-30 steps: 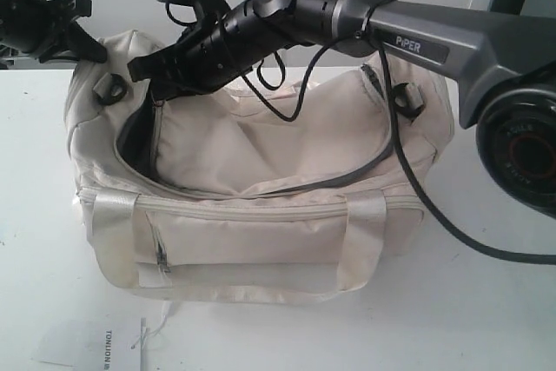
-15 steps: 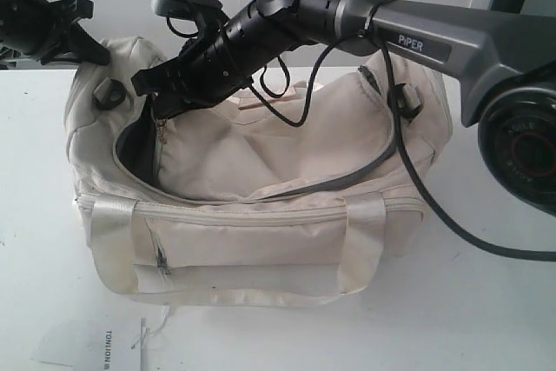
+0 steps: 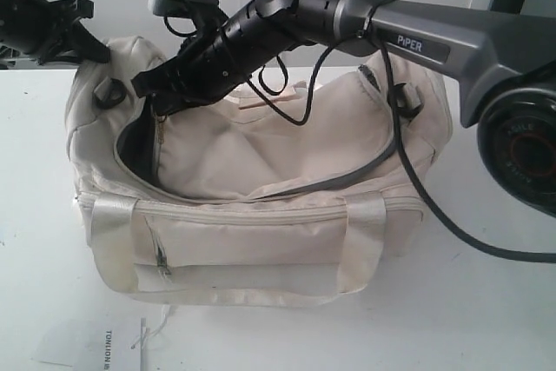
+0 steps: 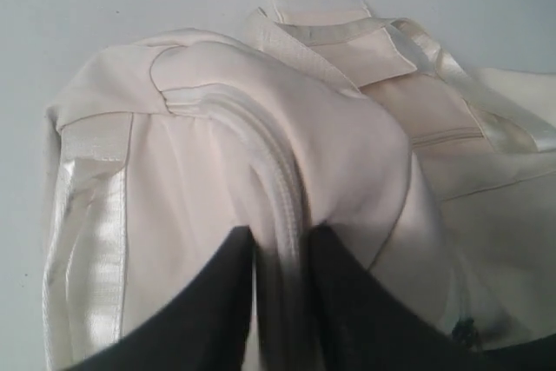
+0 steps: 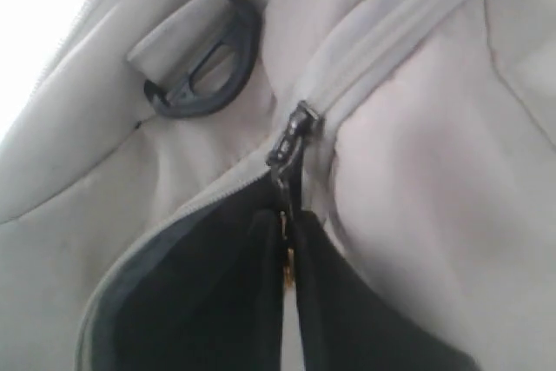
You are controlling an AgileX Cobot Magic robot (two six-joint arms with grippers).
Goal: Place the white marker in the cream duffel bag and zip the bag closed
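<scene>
The cream duffel bag [image 3: 261, 241] stands on the white worktop [image 3: 486, 319], its front zip pocket [image 3: 243, 215] and pale webbing handle [image 3: 365, 245] facing you. The curved main zip lies open along most of the top. The flap sags inward, and dark lining [image 3: 135, 149] shows at the bag's left end as the exterior view presents it.

The right arm reaches across the middle above the bag. Its right end effector [image 3: 155, 100] sits at that left end of the opening. In the right wrist view you see its two dark fingers [image 5: 234, 301] closed together on the zip pull [image 5: 291, 141], whose tab hangs down between them. A dark end ring [image 5: 204, 62] lies just beside the slider.

The left end effector [image 3: 91, 49] is at the upper left corner of the bag. In the left wrist view its fingers [image 4: 217, 301] pinch a raised ridge of cream fabric and zip tape at the bag's end, so it is gripping the bag itself.

A printed paper tag [image 3: 95, 345] lies on the worktop near the bag's front lower corner.
</scene>
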